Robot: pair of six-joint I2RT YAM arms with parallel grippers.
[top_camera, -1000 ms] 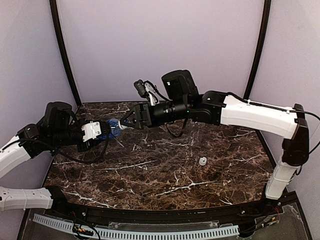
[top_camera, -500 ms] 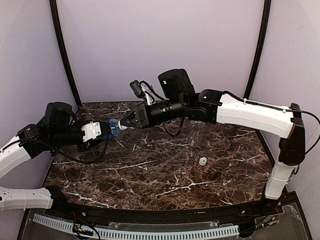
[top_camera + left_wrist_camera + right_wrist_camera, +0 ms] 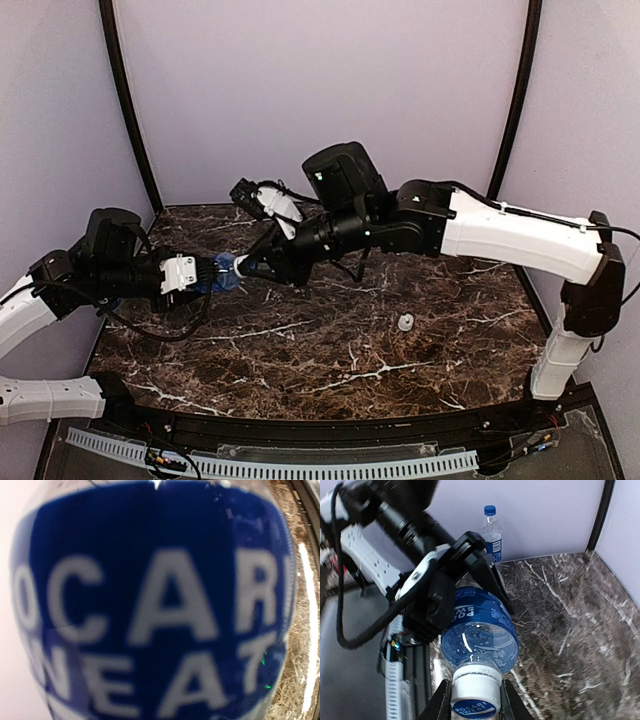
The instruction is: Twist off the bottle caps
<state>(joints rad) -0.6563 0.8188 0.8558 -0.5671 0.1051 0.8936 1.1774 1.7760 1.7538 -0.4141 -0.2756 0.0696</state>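
A clear bottle with a blue wrap label is held on its side above the table. My left gripper is shut on its body, the black fingers clamped around the label. The bottle's white cap points at the right wrist camera. My right gripper is shut on that cap, one finger on each side. From the top view the two grippers meet at the bottle, left of centre. The label fills the left wrist view and hides the fingers there.
A second bottle with a dark blue cap stands upright by the left wall. A loose white cap lies on the dark marble table, right of centre. Black frame posts rise at the back corners.
My right gripper has moved slightly toward the front, rolled its wrist and closed on the white cap. The left gripper and bottle have dropped slightly toward the table.
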